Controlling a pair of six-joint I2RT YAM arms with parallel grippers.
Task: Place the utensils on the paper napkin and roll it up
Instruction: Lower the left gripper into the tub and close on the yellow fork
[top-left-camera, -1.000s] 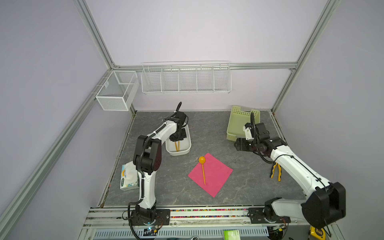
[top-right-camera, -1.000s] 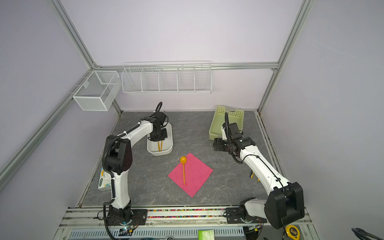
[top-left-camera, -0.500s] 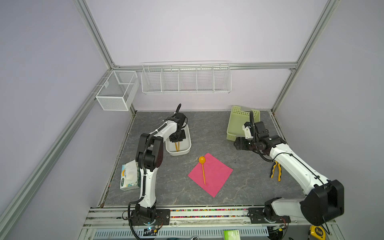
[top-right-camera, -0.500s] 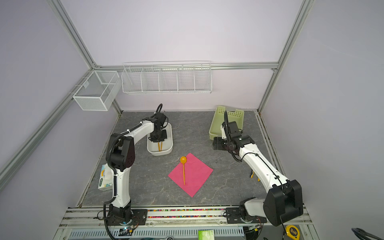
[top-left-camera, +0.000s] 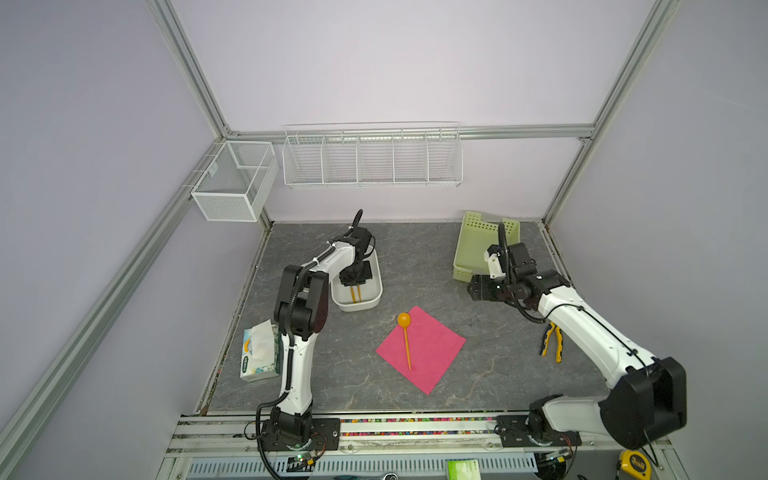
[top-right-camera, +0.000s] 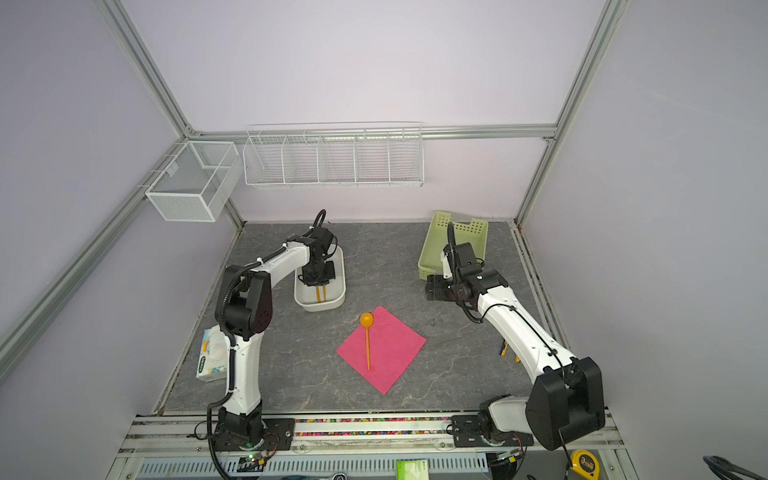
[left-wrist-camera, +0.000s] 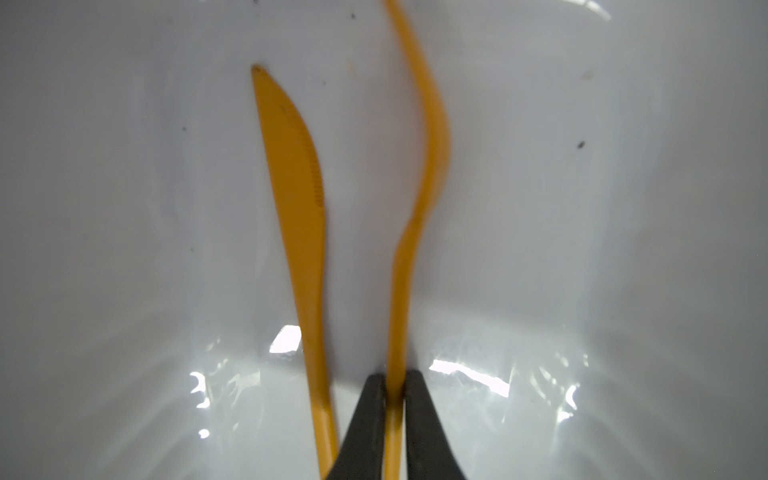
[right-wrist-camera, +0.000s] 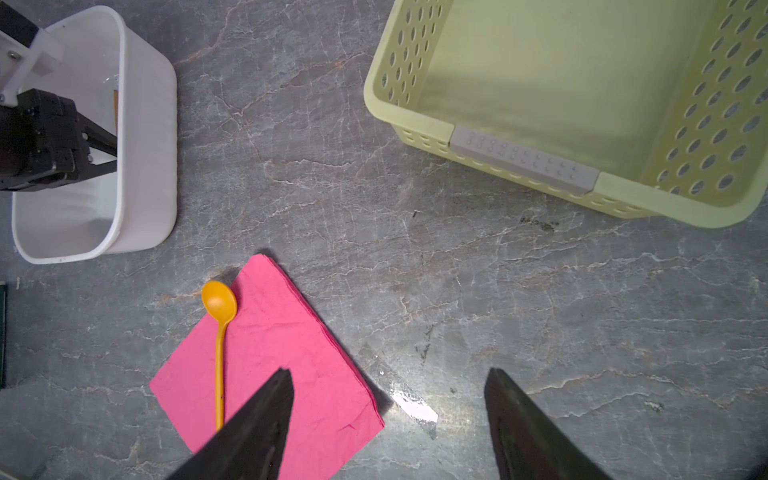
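- Since 1 s back: L gripper (left-wrist-camera: 394, 384) fingers have closed in a bit more. R gripper (right-wrist-camera: 388, 372) has barely shifted; spoon (top-left-camera: 406, 340) + napkin (top-left-camera: 432, 353) unmoved.
- L gripper: black fingers clamped on the thin handle of the fork (left-wrist-camera: 432, 137), down inside the white tub (top-left-camera: 358, 306) at back left of the table.
- Fork: orange, on its edge, wavy side profile; tine end runs out of frame.
- Knife (left-wrist-camera: 297, 166): orange, flat on the tub floor just beside the fork, serrated edge facing it.
- Spoon: orange, round bowl, lies on the napkin; bowl overhangs napkin's far-left edge, handle points to the front.
- Napkin: pink-red square, set diamond-wise, flat w/ faint creases, mid table, right of the tub.
- R gripper: jaws wide apart, nothing between them, hovering betw. napkin and green basket (top-left-camera: 478, 245).
- Surface: dark grey marble-look tabletop (top-left-camera: 332, 374). Tissue box (top-left-camera: 259, 353) at front left, yellow-handled pliers (top-left-camera: 552, 343) at far right.
- Room: lilac walls, alu frame, mesh box (top-left-camera: 232, 187) on the L wall, wire rack (top-left-camera: 372, 158) on the back wall.
- Views: only the L wrist view shows the pinch + knife teeth. In both top views the tub shows just two orange sticks below the gripper. R wrist view alone shows the napkin's stacked plies at its edge, and the L fingers dipping into the tub from the side.
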